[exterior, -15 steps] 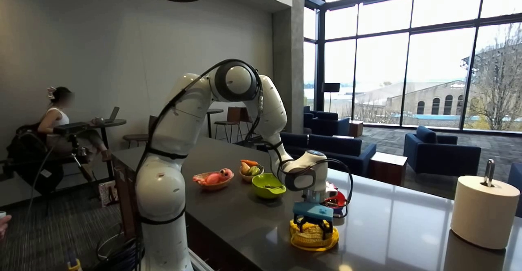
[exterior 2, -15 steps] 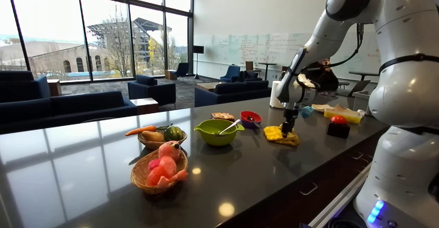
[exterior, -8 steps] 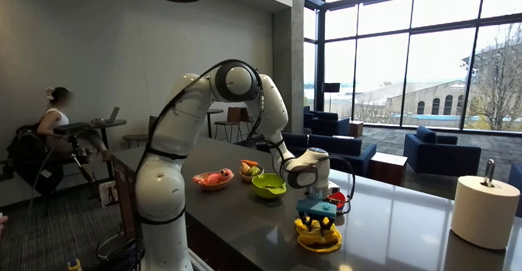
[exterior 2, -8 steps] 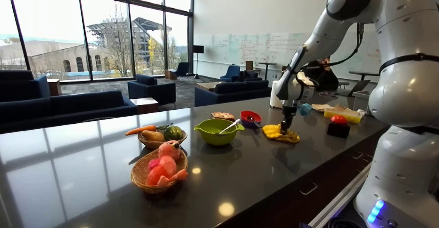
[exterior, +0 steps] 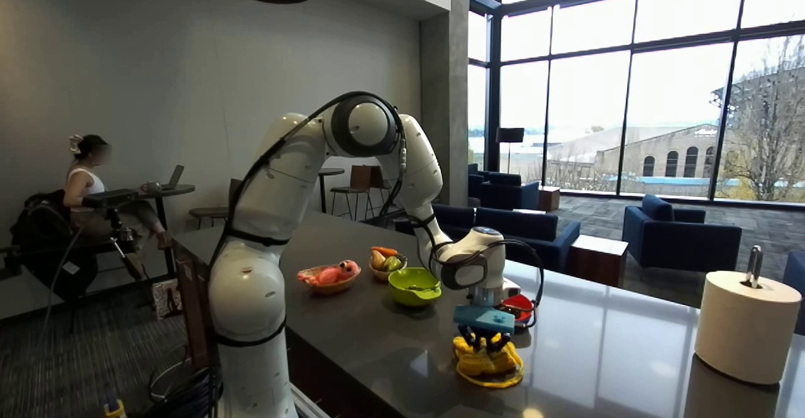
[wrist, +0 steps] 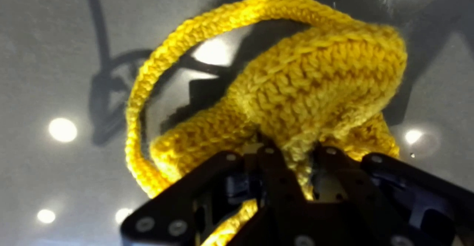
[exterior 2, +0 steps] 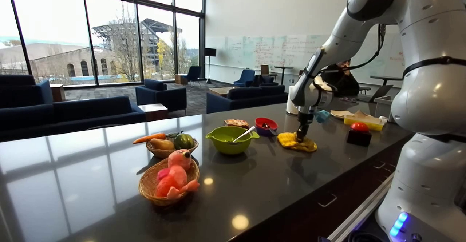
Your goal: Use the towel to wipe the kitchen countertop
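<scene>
Yellow knitted towel (wrist: 318, 79) lies rumpled on the dark, glossy bench (exterior 2: 276, 182), right under the claw (wrist: 290, 151). Judging by the wrist view, the claw stands narrow, a bunched part of the towel caught between its fingers (wrist: 274, 175), while a rope-like loop (wrist: 133, 131) of it curves out to the left over the bench. The step in hand looks like taking hold of the towel, with wiping to follow. The next move likely calls for a firm pinch, light downward pressure and a low, level slide, so that the towel drags rather than lifts. In an exterior view the green bowl (exterior 2: 231, 146) and the red bowl (exterior 2: 260, 123) stand to its left and a red-topped black box (exterior 2: 358, 137) to its right; a long stroke either way could knock one of them.

In both exterior views the arm (exterior: 361, 127) arches high, then drops to a wrist (exterior 2: 309, 96) poised low over the bench. The claw points down, leaning slightly, into the towel.
</scene>
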Controlling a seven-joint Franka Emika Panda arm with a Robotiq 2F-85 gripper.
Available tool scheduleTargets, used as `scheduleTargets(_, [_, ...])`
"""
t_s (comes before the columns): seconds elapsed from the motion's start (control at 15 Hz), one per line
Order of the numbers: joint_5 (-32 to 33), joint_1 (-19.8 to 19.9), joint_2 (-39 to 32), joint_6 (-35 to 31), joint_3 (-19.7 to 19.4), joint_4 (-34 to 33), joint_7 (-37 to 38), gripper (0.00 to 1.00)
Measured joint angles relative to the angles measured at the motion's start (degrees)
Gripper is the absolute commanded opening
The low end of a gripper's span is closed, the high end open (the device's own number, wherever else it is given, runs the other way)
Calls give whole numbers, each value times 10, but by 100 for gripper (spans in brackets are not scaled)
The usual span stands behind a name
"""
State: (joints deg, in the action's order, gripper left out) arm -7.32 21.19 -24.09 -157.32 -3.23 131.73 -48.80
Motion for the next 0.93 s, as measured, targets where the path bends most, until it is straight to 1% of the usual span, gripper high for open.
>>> scheduleTargets(0.33, [-16, -5, 13, 0, 44, 21, 21, 4])
scheduleTargets(0.73, [-24, -31, 39, -5, 84, 67, 68, 4])
scheduleTargets(0.93, [-41, -47, 56, -17, 105, 100, 83, 4])
